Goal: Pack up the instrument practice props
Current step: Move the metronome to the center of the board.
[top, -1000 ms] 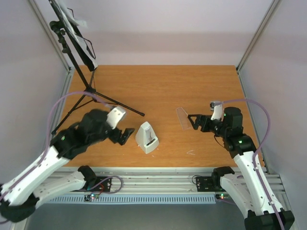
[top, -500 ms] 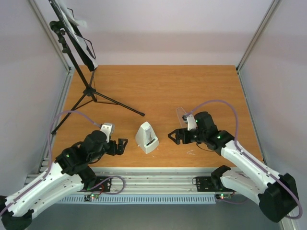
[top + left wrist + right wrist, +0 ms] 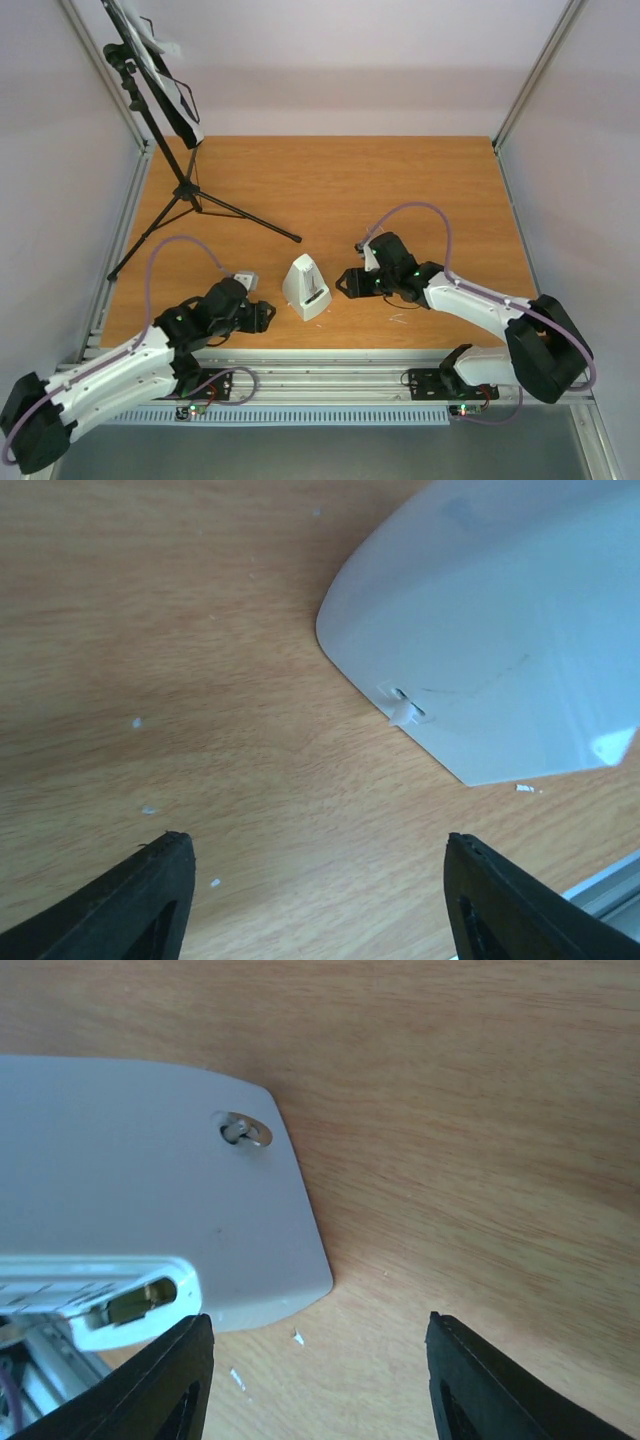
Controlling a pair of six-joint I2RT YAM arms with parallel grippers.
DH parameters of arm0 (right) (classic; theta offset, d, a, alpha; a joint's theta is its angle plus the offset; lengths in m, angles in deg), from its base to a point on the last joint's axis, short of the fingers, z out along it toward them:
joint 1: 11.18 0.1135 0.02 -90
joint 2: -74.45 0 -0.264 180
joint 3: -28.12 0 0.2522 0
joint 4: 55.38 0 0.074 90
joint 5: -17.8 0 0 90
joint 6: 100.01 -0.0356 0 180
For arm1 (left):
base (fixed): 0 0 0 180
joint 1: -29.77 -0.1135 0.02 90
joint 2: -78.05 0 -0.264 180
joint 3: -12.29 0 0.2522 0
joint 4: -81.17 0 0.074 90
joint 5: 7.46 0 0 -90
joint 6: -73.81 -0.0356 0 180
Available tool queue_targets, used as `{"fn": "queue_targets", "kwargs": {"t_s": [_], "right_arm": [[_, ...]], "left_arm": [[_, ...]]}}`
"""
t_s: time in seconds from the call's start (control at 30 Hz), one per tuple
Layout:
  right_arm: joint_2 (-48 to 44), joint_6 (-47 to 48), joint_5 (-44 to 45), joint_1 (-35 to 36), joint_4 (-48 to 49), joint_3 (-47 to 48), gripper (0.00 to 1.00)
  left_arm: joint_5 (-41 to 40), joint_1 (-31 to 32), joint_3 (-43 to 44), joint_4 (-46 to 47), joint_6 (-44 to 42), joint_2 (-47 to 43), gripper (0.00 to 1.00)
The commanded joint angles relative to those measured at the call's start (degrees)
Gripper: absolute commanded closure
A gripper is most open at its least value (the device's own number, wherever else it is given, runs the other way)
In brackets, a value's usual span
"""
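Arms just swung in: left gripper and right gripper, jaws apart and empty, now flank metronome just ahead of each; pickup looks near.

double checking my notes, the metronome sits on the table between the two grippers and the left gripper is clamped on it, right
No. The metronome sits on the table between the left gripper and right gripper, but the left one is not clamped on it: the left wrist view shows its fingers apart over bare wood, the metronome ahead of them.
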Motion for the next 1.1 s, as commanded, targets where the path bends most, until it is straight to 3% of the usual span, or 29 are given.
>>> {"fn": "queue_targets", "kwargs": {"t_s": [0.0,0.27,0.67,1.07], "right_arm": [[3.5,-1.1,6.5,2.8,1.3,3.2,0.42],[8.9,-2.8,9.7,3.2,2.4,4.1,0.53],[12.1,-1.8,7.1,4.5,5.9,3.6,0.55],[10.8,0.0,8.5,7.8,7.0,1.6,0.56]], "left_arm": [[1.6,0.1,0.9,10.0,-0.1,6.2,0.33],[-3.8,0.2,1.0,15.4,1.6,14.3,0.41],[-8.3,0.2,1.1,22.3,2.2,22.9,0.47],[-6.9,0.1,4.4,29.9,0.2,33.0,0.47]]}}
